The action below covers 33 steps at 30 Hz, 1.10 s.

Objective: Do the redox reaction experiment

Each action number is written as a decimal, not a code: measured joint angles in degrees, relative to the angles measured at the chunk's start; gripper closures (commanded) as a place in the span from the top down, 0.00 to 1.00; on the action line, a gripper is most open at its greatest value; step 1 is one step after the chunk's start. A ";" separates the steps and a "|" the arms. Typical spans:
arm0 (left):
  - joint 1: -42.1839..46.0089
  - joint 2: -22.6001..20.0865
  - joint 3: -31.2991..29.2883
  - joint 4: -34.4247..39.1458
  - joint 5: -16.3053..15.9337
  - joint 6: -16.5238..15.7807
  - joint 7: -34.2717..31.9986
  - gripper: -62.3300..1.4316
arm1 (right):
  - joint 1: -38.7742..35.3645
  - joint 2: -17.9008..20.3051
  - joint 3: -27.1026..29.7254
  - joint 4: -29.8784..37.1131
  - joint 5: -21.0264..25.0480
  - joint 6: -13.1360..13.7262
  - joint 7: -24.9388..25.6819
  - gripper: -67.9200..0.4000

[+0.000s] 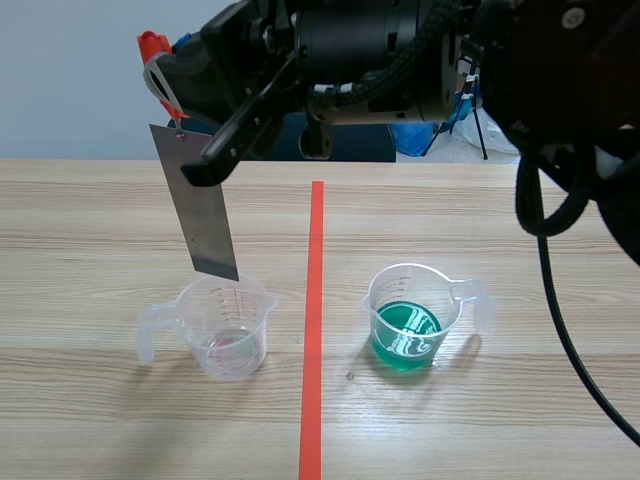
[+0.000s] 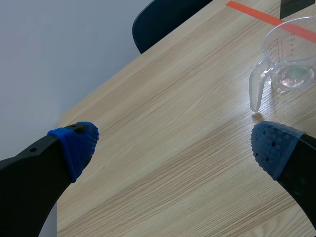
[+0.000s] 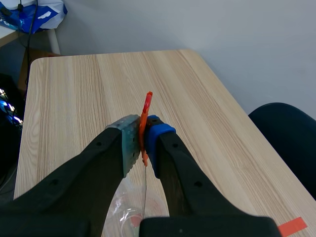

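Light wooden table (image 1: 90,230) w/ an orange-red tape line (image 1: 315,330) down its middle. Dark blue chair (image 2: 163,19) stands just beside the table edge. Blue plastic bag (image 3: 37,11) lies beyond the table, near grey wall (image 1: 70,80).

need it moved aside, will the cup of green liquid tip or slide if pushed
Probably slides: the cup looks like light plastic on a smooth table. Its liquid sits low, so tipping seems unlikely, though it could slosh.
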 measured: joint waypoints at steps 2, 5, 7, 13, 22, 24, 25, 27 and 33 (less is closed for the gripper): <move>0.00 0.00 0.00 0.00 0.00 0.00 0.00 1.00 | 0.00 0.00 0.00 0.00 0.00 0.00 0.00 0.02; 0.00 0.00 0.00 0.00 0.00 0.00 0.00 1.00 | 0.00 0.00 0.00 0.00 0.00 0.00 0.00 0.02; 0.00 0.00 0.00 0.00 0.00 0.00 0.00 1.00 | 0.00 0.00 0.00 0.00 0.00 0.00 0.00 0.02; 0.00 0.00 0.00 0.00 0.00 0.00 0.00 1.00 | 0.00 0.00 0.00 0.00 0.00 0.00 0.00 0.02; 0.00 0.00 0.00 0.00 0.00 0.00 0.00 1.00 | -0.50 2.45 0.31 0.00 1.86 0.13 2.99 0.02; 0.00 0.00 0.00 0.00 0.00 0.00 0.02 1.00 | -1.40 4.66 1.14 0.00 2.93 0.20 4.04 0.02; 0.00 0.00 0.00 0.00 0.00 0.00 0.00 1.00 | -1.95 5.88 1.66 0.00 2.93 0.22 5.14 0.02; 0.00 0.00 0.00 0.00 0.00 0.00 0.00 1.00 | -3.23 8.35 3.23 0.00 2.95 0.70 7.32 0.02; 0.00 0.00 0.00 0.00 0.00 -0.02 0.00 1.00 | -8.66 17.86 8.81 0.90 3.65 1.86 15.04 0.02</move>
